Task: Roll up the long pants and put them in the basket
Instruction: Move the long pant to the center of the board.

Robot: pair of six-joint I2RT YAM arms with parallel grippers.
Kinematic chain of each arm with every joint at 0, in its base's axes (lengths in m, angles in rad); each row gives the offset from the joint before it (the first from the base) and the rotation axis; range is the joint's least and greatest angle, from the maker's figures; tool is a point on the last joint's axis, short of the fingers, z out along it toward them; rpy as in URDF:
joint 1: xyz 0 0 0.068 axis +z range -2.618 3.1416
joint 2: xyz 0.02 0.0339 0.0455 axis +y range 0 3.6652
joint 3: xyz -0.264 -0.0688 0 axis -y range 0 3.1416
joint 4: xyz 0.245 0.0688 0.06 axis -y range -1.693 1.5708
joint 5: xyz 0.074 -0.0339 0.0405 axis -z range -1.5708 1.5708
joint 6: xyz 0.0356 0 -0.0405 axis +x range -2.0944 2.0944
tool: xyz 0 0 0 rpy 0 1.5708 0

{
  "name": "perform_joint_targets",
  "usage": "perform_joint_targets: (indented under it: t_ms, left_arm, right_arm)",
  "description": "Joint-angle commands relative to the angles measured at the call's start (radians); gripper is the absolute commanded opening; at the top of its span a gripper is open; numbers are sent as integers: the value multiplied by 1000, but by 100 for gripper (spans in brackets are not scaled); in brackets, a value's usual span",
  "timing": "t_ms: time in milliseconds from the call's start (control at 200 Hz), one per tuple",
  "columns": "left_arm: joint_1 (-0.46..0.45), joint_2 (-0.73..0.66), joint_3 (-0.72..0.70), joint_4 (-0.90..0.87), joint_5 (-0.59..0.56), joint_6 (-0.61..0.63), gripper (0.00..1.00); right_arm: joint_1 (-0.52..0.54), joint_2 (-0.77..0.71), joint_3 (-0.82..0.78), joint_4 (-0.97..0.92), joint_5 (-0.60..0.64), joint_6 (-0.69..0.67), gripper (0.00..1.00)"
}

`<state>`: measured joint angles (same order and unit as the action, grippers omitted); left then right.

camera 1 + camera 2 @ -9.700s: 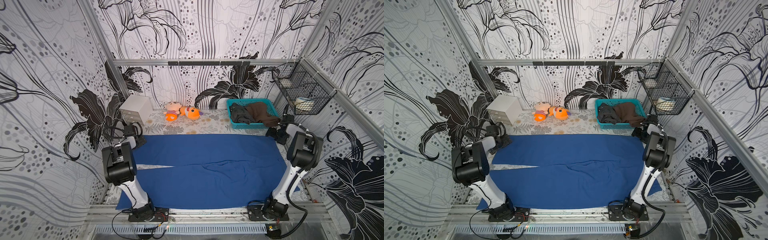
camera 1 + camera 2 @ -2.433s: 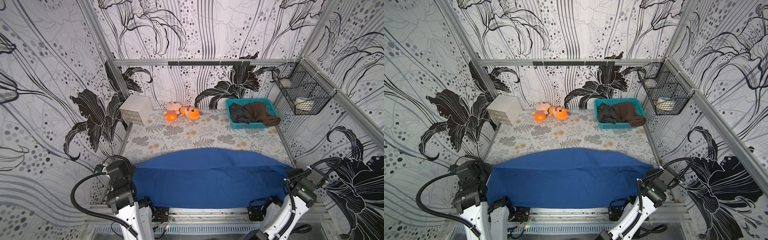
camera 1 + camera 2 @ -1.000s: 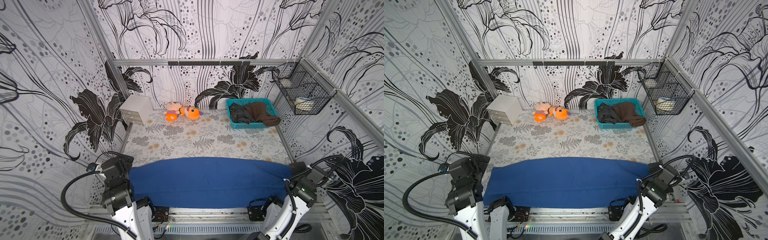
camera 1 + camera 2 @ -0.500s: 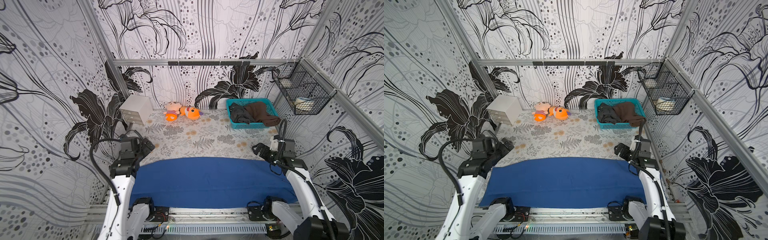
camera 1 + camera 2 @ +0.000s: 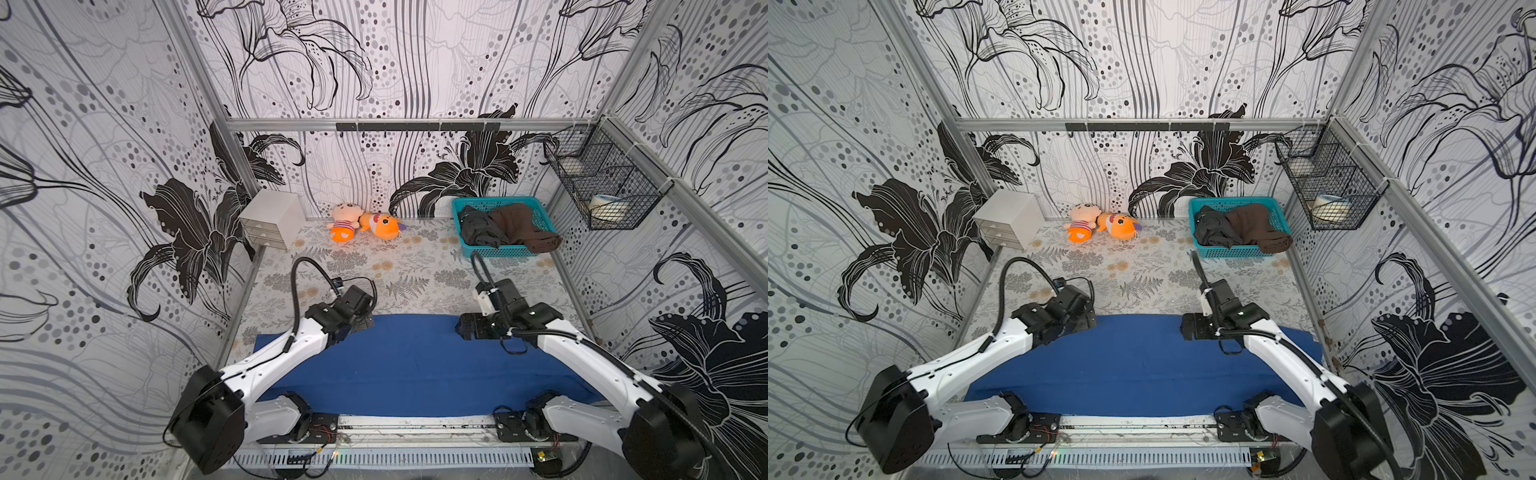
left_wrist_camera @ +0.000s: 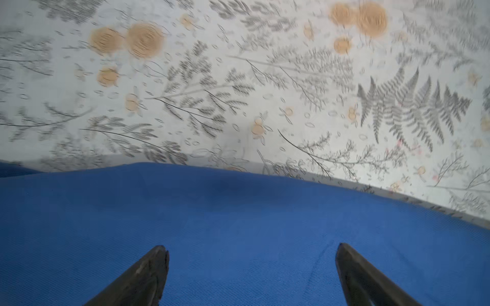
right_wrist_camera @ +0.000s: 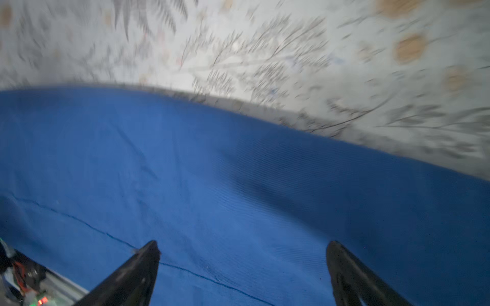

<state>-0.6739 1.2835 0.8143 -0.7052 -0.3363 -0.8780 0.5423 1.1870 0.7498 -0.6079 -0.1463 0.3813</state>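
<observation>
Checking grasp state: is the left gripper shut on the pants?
No, the left gripper is wide open over the pants, pinching no fabric.

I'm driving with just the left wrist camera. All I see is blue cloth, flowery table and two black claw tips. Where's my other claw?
Observer: The right claw is wide open above the far edge of the long pants, nearer the right wall.
Operator: Are there toys anywhere?
Observer: Yes, a striped doll and an orange plush lie side by side at the back wall.
Operator: Any more clothes?
Observer: A dark grey garment and a brown garment sit in a teal basket in the back right corner.
</observation>
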Motion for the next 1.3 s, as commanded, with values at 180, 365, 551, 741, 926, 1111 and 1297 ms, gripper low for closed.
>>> perform_joint_targets:
  t_ms: [180, 365, 551, 741, 926, 1111, 1297]
  left_arm:
    - [-110, 121, -13, 99, -47, -148, 99]
    - [-110, 128, -101, 170, -8, -197, 99]
    - [-110, 183, -123, 187, 4, -212, 99]
    - [-66, 263, -87, 209, 8, -164, 99]
    - [49, 301, -46, 246, 47, -63, 99]
    - [132, 348, 88, 190, 52, 46, 99]
    - [235, 424, 177, 196, 104, 135, 99]
  right_arm:
    - [81, 86, -62, 63, 74, 85, 99]
    - [81, 178, -32, 65, 84, 58, 99]
    - [81, 315, 27, 71, 102, 30, 99]
    - [81, 415, 92, 98, 112, 16, 99]
    - [82, 529, 217, 63, 127, 19, 99]
    - [66, 593, 331, 71, 83, 25, 99]
    - [-1, 710, 404, 135, -40, 33, 99]
